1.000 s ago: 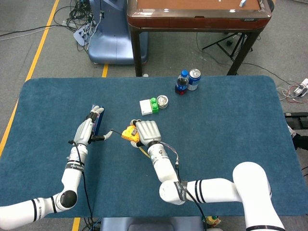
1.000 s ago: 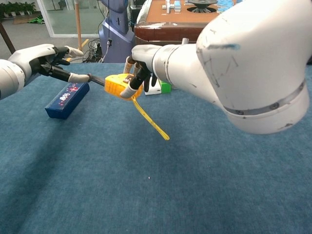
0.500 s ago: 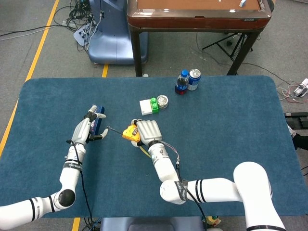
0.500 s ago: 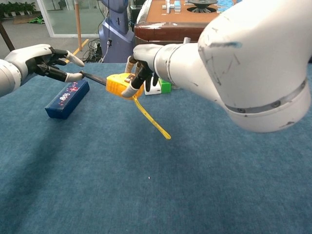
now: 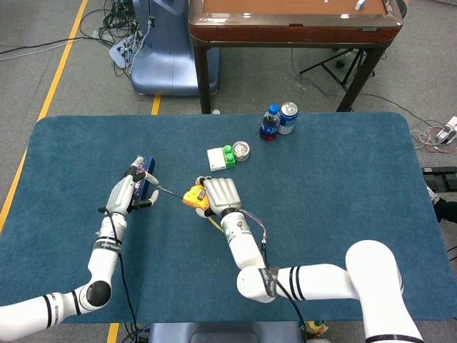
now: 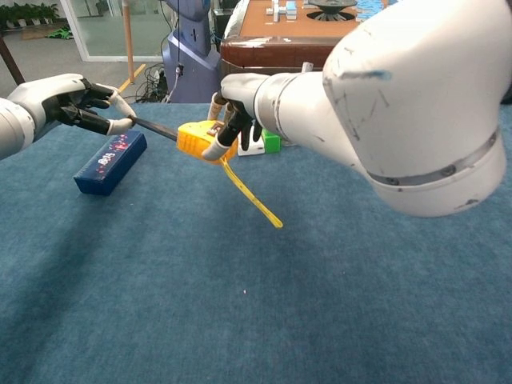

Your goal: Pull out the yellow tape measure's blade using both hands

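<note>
The right hand (image 6: 232, 108) is clenched around the yellow tape measure (image 6: 198, 138), holding its case lifted off the blue table (image 6: 240, 304) near the middle of the surface. In the head view the same right hand (image 5: 219, 194) covers only the right end of the case, so most of the yellow tape measure (image 5: 192, 197) shows beside the fingers.

From the case's left side the blade (image 6: 156, 129) runs out as a thin dark strip, up and leftward to the left hand (image 6: 76, 104), which pinches its tip between thumb and a finger (another finger is stretched out, apart from the pinch). The blade (image 5: 168, 191) looks taut and straight between the 2 hands in both views. The left hand (image 5: 127, 194) sits well apart from the right one, over the left part of the table.

A yellow strap (image 6: 250, 196) hangs from under the case and slants down to the right, its free end close to the table.

Just below the left hand lies a dark blue box (image 6: 110, 162), flat on the table. Farther back stand a white block with a green piece (image 5: 221, 157), a small round tin (image 5: 241, 151), a bottle (image 5: 270, 122) and a can (image 5: 288, 118).
</note>
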Robot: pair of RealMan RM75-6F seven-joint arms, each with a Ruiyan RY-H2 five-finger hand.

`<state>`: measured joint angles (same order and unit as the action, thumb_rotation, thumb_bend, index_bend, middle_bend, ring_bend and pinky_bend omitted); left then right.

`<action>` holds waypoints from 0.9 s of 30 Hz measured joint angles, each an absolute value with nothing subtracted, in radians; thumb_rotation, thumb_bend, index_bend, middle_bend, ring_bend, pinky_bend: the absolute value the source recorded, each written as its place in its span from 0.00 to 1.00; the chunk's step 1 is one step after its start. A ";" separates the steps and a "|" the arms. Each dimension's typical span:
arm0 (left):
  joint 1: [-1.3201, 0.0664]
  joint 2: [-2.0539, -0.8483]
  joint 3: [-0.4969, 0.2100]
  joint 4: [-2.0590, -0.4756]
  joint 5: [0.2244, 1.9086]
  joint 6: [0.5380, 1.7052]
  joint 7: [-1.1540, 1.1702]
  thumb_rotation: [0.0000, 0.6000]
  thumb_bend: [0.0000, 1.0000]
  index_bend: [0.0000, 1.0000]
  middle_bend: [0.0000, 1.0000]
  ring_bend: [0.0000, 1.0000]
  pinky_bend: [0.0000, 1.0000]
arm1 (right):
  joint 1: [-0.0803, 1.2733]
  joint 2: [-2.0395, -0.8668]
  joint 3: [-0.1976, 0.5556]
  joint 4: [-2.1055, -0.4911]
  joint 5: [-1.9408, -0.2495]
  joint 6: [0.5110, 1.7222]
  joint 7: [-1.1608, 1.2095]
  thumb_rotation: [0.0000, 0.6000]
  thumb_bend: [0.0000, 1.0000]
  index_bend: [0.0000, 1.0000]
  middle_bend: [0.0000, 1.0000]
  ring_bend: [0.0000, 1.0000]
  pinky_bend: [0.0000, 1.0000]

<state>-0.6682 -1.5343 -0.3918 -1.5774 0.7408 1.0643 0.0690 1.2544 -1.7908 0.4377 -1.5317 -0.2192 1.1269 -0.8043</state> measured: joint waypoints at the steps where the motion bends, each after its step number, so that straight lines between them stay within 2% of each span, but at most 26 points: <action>1: -0.669 -1.535 -0.392 -1.576 0.740 1.063 0.068 1.00 0.39 0.47 0.00 0.00 0.00 | 1.254 -1.791 0.438 -1.531 -0.219 1.126 -0.804 1.00 0.81 0.58 0.60 0.50 0.31; 9: -0.670 -1.537 -0.391 -1.572 0.737 1.060 0.067 1.00 0.44 0.51 0.00 0.00 0.00 | 1.255 -1.790 0.438 -1.527 -0.209 1.124 -0.810 1.00 0.81 0.58 0.60 0.50 0.31; 27: -0.663 -1.529 -0.387 -1.572 0.739 1.047 0.047 1.00 0.50 0.53 0.00 0.00 0.00 | 1.255 -1.777 0.433 -1.528 -0.197 1.108 -0.817 1.00 0.81 0.58 0.60 0.50 0.31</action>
